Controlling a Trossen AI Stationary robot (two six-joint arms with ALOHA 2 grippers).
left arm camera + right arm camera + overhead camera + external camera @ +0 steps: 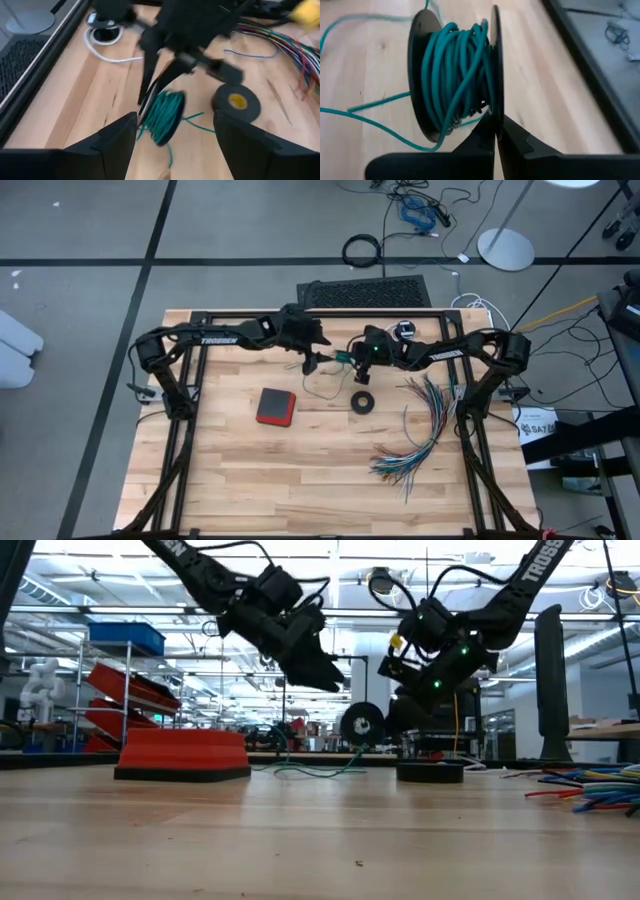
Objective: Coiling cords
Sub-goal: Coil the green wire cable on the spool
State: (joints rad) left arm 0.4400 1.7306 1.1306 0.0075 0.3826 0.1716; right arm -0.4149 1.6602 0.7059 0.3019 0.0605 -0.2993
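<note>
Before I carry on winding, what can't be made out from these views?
- Teal cord: its free end runs off the right wrist view's edge.
- White cord: blurred in the left wrist view, its far end hidden behind the right arm.
- Left hand: open, but its gap to the spool is unclear through blur.

Below the left gripper's (172, 145) spread fingers, the right gripper (150, 102) holds a teal-green cord (164, 116) spool.

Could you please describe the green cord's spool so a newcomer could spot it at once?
Above the table's middle, the right gripper is shut on a black spool held off the wood. Only it carries wound teal cord; the black tape ring lies flat below.
</note>
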